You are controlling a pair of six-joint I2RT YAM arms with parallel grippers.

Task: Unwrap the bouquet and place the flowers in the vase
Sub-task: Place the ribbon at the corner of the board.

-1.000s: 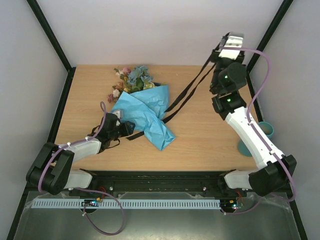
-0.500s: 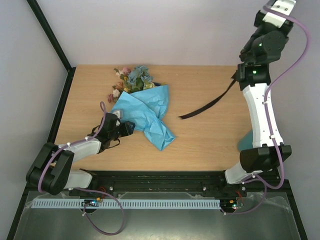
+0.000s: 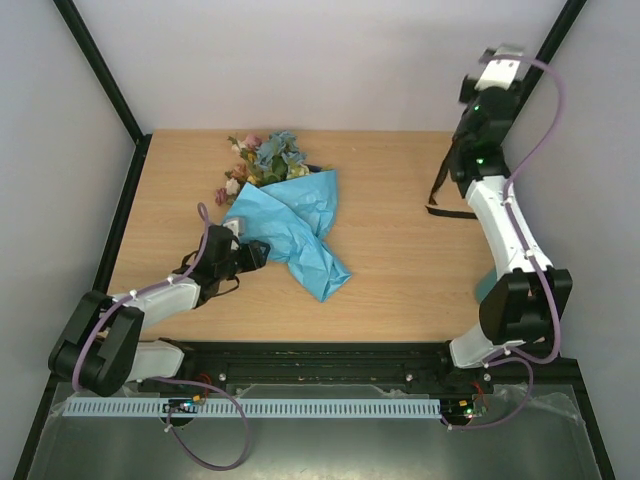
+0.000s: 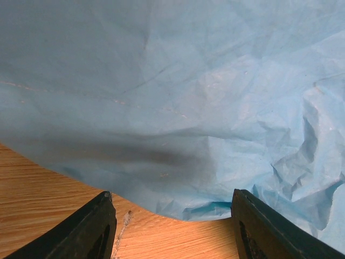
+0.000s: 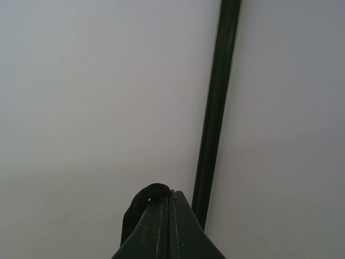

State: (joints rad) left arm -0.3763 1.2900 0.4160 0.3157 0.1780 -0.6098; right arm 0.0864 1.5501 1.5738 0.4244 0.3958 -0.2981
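Right gripper (image 5: 168, 208): jaws pressed flat together, a loop of black ribbon (image 5: 139, 208) pinched at the tips and bulging out on their left. It is a flat, matte woven strip. Beyond the fingers the right wrist view shows only pale wall and a dark frame post (image 5: 215, 108). From above, that arm stands tall in the upper right of the frame, and the ribbon dangles down to the table in a kinked tail; the grip itself is hard to make out there.

Left gripper (image 4: 171, 216): jaws spread wide, black fingers (image 4: 89, 232) low on the wooden table (image 3: 400, 270), a curved edge of the crinkled blue paper (image 4: 178, 108) lying between them and ahead. Nothing is clamped. The sheet is thin, creased, pale and matte, and it fills most of the left wrist view, cut off on three sides.

Out from there, the bouquet (image 3: 285, 215) lies left of centre in the top view, its paper loose and rumpled into a rough wedge. The flowers (image 3: 262, 160) poke from its upper end: small blue, pink, rust and cream fabric blooms, stems hidden under the wrap.

The vase (image 3: 484, 287) is almost wholly covered by the right arm's elbow at lower right; only a teal sliver shows.
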